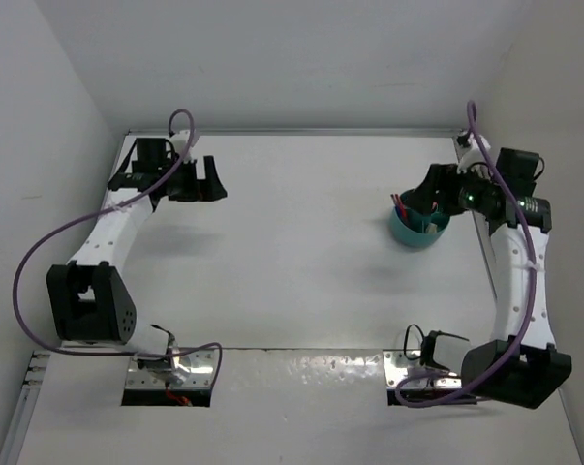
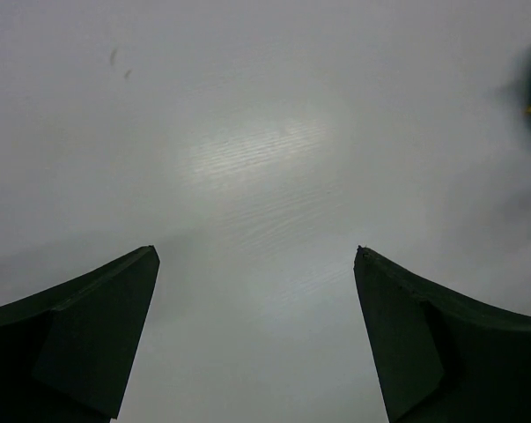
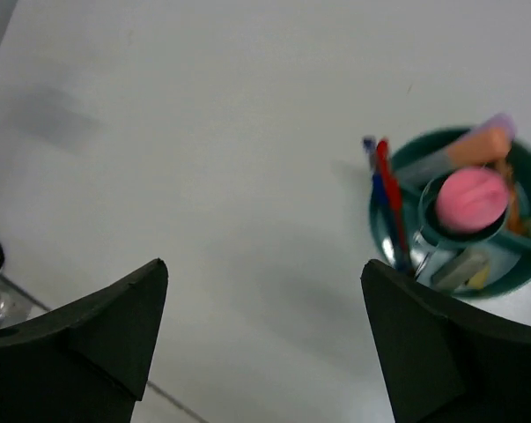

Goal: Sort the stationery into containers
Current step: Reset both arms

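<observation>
Teal cup (image 1: 409, 237), at the far right of the table (image 1: 292, 252) and packed with the pink marker (image 3: 470, 198), red pen (image 3: 390, 203) and other pieces, stands just beside the right gripper (image 3: 263, 264), spread wide like the left gripper (image 2: 255, 251), so a careless swing could tip it over.

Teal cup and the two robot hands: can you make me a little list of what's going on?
container: teal cup, upright, right side of table
inside it: red pen, blue pen, pink marker, orange stub
left gripper: open, empty, over bare table
right gripper: open, empty, close to cup, not around it
loose stationery: none seen
</observation>
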Controlling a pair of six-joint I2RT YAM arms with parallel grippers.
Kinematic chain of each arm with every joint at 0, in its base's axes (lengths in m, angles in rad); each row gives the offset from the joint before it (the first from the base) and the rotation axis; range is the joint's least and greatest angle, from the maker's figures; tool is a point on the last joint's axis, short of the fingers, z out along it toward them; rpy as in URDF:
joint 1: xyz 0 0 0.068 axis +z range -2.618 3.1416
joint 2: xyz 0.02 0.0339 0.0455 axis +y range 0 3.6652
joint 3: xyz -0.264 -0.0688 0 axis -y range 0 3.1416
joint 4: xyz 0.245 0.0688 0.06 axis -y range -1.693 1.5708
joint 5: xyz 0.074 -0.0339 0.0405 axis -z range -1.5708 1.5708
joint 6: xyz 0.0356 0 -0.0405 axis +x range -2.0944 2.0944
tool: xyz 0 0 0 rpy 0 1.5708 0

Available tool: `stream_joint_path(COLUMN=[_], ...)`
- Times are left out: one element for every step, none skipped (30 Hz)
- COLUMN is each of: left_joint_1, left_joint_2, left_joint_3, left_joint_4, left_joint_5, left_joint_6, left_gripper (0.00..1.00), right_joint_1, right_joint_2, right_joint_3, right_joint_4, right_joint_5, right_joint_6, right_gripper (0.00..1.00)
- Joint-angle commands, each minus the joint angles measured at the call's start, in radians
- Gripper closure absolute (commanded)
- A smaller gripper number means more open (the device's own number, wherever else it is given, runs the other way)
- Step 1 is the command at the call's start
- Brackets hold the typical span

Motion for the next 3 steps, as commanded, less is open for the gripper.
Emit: stream_joint_path(left_joint_1=[0.05, 0.059, 0.067], left_joint_2=[-0.074, -0.097, -0.105], left_joint_3=[-0.048, -0.057, -0.058], left_joint_4=[-0.004, -0.004, -0.006], left_joint_5=[-0.109, -0.117, -0.119], left_joint_6=[0.063, 0.067, 0.077], left_gripper=[0.0, 0.0, 0.0], right_joint_1=[0.031, 0.04, 0.045], right_joint_2=[-0.041, -0.054, -0.055], right_joint_3=[-0.041, -0.056, -0.06], right_joint_4=[-0.128, -0.124, -0.123], right_joint_5=[0.07, 0.079, 0.084], right_joint_6=[-0.02, -0.017, -0.014], right_gripper=[0.1, 0.1, 0.1])
